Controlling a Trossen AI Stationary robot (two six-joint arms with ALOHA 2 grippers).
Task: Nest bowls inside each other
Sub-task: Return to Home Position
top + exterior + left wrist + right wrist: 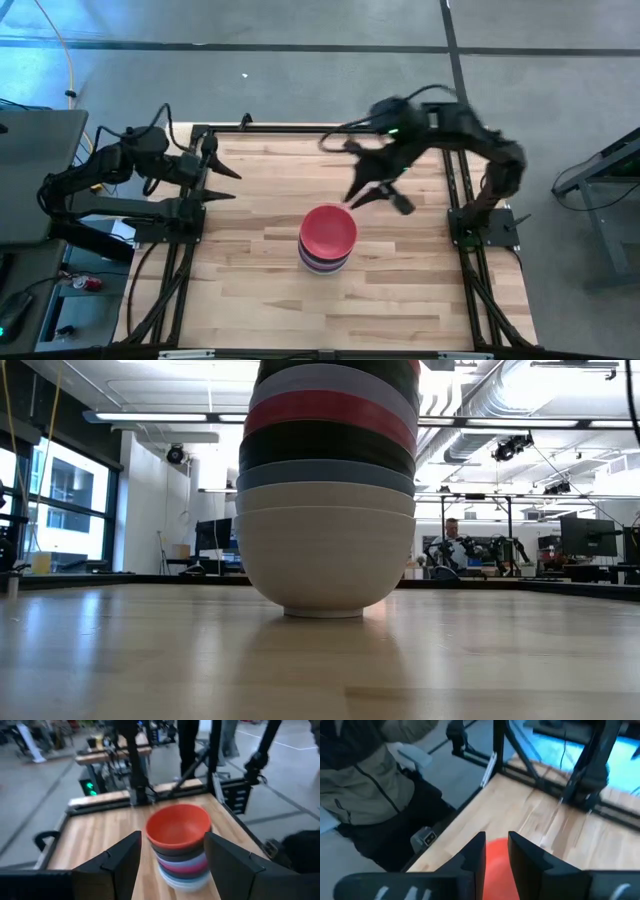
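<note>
The bowls stand nested in one stack (pixel 327 240) at the middle of the table, with a red bowl (pixel 177 825) on top. Below it I see black, lavender, magenta and blue rims, and white bowls at the bottom. The lowest white bowl (pixel 325 560) rests on the table by its foot. My right gripper (pixel 378 200) hovers just beyond the stack toward the far right, narrowly open and empty. In its wrist view its fingers (pixel 496 837) point down at the red bowl (pixel 496 865). My left gripper (pixel 228 183) waits half open at the table's left edge, facing the stack (pixel 182 865).
Bare wooden table (pixel 250 290) lies all around the stack. The black frame rails (pixel 300 128) run along the table's edges. A person in an olive jacket (pixel 365 785) stands close beside the table in the right wrist view. Another person (pixel 452 545) sits far back in the room.
</note>
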